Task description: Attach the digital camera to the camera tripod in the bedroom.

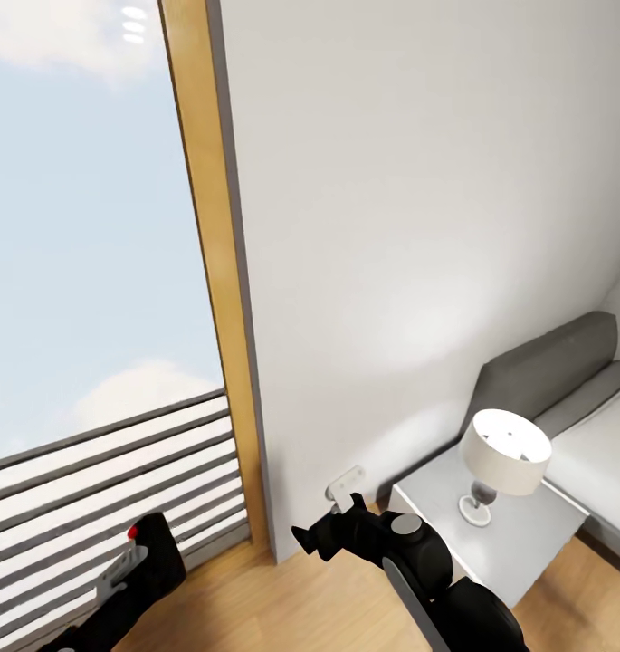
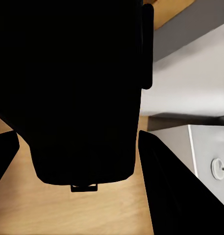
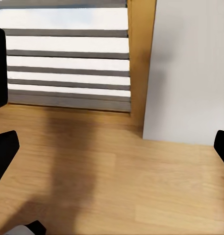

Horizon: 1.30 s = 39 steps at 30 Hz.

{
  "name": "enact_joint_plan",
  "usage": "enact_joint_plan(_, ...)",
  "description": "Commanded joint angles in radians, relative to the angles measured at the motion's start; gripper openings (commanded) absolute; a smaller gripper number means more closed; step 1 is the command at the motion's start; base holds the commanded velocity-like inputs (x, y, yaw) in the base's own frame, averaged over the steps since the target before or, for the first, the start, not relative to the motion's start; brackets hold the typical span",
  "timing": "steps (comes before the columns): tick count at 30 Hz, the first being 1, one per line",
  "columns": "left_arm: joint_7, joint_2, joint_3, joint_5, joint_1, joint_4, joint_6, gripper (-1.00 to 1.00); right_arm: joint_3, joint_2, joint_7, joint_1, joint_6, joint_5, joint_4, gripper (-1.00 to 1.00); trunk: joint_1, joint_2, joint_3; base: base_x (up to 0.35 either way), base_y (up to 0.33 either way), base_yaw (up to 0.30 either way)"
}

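My left gripper [image 1: 133, 557] is clenched on the digital camera [image 1: 156, 552] — red dot up — while my right gripper [image 1: 332, 530] hangs released over the wood floor [image 3: 116, 186].

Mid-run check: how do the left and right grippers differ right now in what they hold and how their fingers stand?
The left gripper is shut on the digital camera, whose black body sits between its fingers; the right gripper holds nothing. The left gripper's fingers press on the camera, while the right gripper's fingers stand wide apart over bare wood floor. In the head view the left gripper sits lower, by the window slats; the right is near the white wall. Both are black.
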Motion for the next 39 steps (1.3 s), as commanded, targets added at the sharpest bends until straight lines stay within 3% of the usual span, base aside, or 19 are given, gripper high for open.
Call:
enact_joint_plan(1,-0.003,-0.001,0.002,0.003,-0.001,-0.001,0.007,-1.0,0.0,0.0,-0.001,-0.001,0.005,-0.003,-0.001,1.0,0.0,-0.001,-0.001,0.03,0.024,-0.047)
enact_joint_plan(39,-0.005,-0.002,0.002,0.003,-0.001,-0.001,0.007,-1.0,0.0,0.002,-0.002,0.0,0.01,-0.003,-0.001,1.0,0.0,-0.001,0.044,0.004,0.003,-0.148)
